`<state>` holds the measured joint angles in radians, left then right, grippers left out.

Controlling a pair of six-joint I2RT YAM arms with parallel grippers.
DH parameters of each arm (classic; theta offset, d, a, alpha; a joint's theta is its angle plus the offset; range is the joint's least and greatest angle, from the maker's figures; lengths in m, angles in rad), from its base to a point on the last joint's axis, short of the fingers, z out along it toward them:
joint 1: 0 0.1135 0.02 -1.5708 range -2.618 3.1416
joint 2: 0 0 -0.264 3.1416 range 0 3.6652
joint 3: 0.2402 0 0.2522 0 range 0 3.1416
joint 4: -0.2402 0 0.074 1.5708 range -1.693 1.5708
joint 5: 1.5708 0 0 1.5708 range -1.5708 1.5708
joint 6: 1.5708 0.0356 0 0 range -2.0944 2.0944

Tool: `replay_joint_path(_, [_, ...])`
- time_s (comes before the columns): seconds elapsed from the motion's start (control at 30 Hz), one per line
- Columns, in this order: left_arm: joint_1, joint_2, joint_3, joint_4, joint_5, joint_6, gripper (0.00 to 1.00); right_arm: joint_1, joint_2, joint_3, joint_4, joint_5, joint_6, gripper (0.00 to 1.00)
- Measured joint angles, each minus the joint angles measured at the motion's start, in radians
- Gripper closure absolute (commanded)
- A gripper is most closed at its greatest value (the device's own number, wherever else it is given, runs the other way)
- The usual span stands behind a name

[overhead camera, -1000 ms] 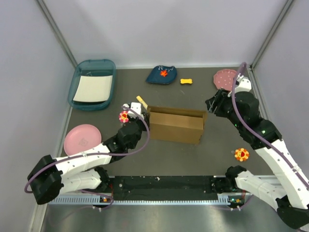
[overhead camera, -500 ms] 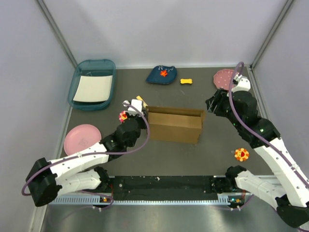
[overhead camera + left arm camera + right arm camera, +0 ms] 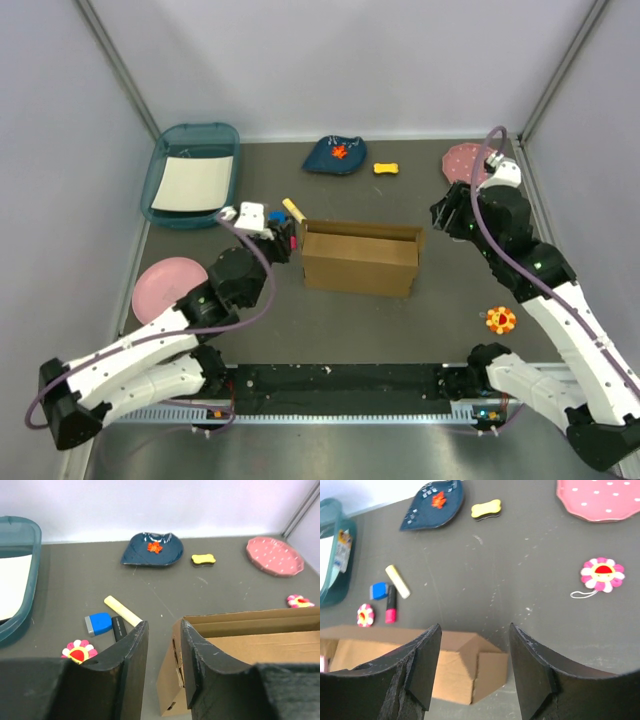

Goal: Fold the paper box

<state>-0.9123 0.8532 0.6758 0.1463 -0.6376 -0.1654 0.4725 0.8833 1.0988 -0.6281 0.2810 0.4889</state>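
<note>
The dark grey table (image 3: pixel 450 330) carries the paper box (image 3: pixel 362 258) at its middle, open-topped, with its long axis running left to right. The left gripper (image 3: pixel 162 629), fingers spread and empty, sits just off the box's left end. It looks nearer than the right gripper (image 3: pixel 475 632), likewise spread, beyond the right end. The left wrist view shows the box's inner flaps.

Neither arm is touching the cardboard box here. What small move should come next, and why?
Probably lower the right gripper onto the right end of the box. Its jaws are open and empty near that end, the left gripper waits empty beside the left end, and the top stands open.
</note>
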Motion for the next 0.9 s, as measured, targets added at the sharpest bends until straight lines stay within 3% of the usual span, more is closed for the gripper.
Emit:
replay_joint_path(0.1, [0.0,-0.108,-0.025,-0.016,0.007,-0.027,0.81,-0.11,0.019,-0.02,0.029,-0.048,0.002,0.48])
replay_joint_path(0.23, [-0.007,-0.239,-0.116,0.015,0.106,-0.086,0.89,-0.269,0.096,-0.036,0.066,-0.175,0.018,0.57])
replay_joint_path(0.3, [-0.027,-0.259,-0.175,0.056,0.164,-0.108,0.94,-0.294,0.173,-0.005,0.059,-0.247,0.025,0.67])
replay_joint_path(0.43, [-0.109,-0.248,-0.322,0.144,0.276,-0.15,0.96,-0.298,0.384,0.186,0.014,-0.396,0.024,0.84])
replay_joint_path(0.57, [-0.201,-0.169,-0.445,0.28,0.326,-0.174,0.95,-0.299,0.613,0.502,-0.058,-0.522,0.003,0.86])
replay_joint_path(0.83, [-0.364,0.117,-0.523,0.686,0.27,-0.106,0.89,-0.298,0.924,0.895,-0.263,-0.687,-0.051,0.88])
replay_joint_path(0.9, [-0.403,0.219,-0.525,0.816,0.221,-0.053,0.92,-0.291,1.001,0.999,-0.354,-0.706,-0.063,0.95])
